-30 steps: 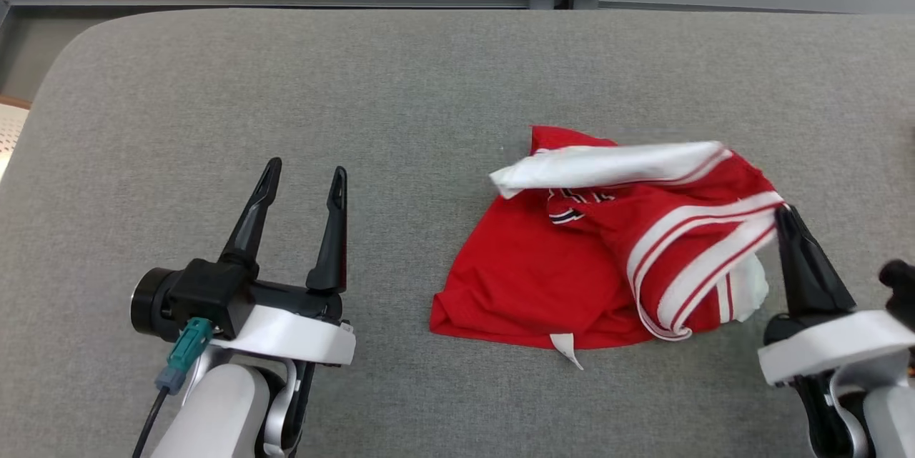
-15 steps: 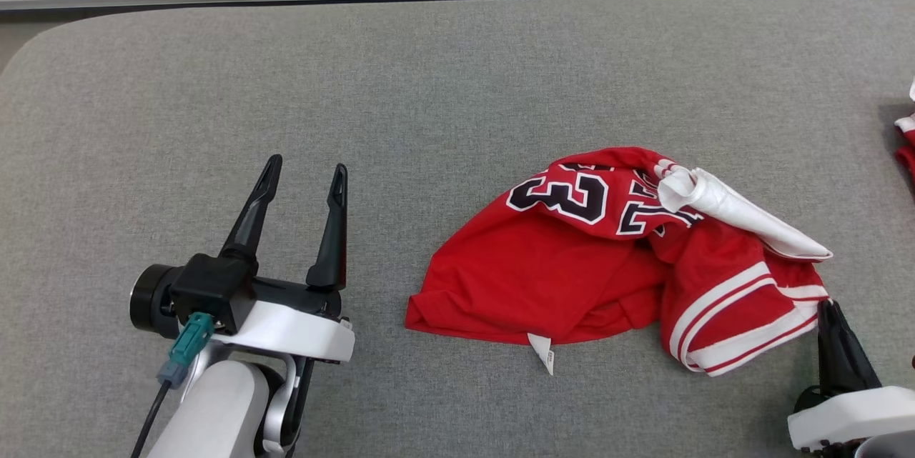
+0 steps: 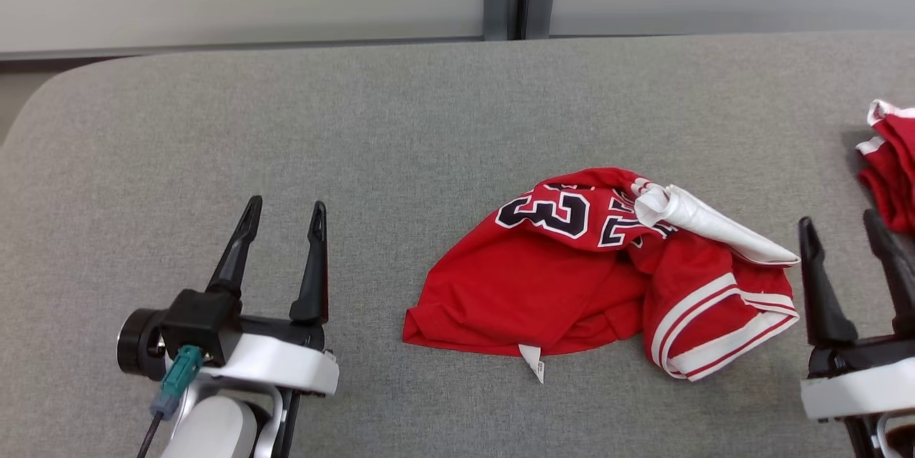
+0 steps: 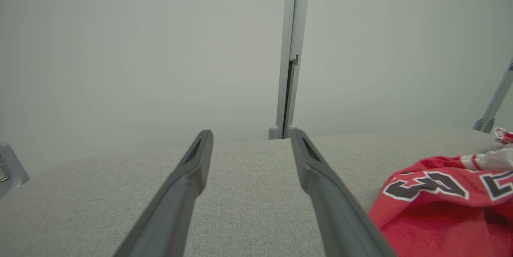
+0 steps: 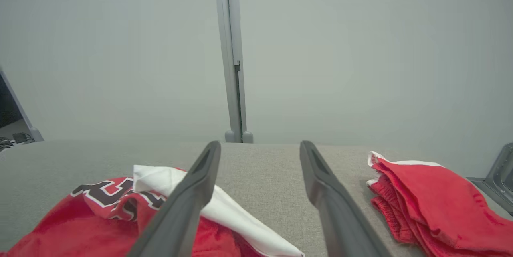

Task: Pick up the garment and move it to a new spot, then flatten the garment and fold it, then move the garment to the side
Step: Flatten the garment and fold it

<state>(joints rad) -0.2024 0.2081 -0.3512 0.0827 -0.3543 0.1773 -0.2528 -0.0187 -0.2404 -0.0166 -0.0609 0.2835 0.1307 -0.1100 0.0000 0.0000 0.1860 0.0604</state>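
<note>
Our right hand (image 3: 838, 218) stands spread and empty, the jersey (image 3: 572, 279) lying crumpled on the table (image 3: 357, 122) just to its left. Our left hand (image 3: 286, 203), also spread and empty, has it well off to its right. Grabbing a bunched fold could lift several layers and leave it twisted. A second red pile (image 3: 890, 158) just right of our right hand could snag if we swing wide.

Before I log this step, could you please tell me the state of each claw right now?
Left claw: open, holding nothing.
Right claw: open, holding nothing, beside the red jersey.
</note>
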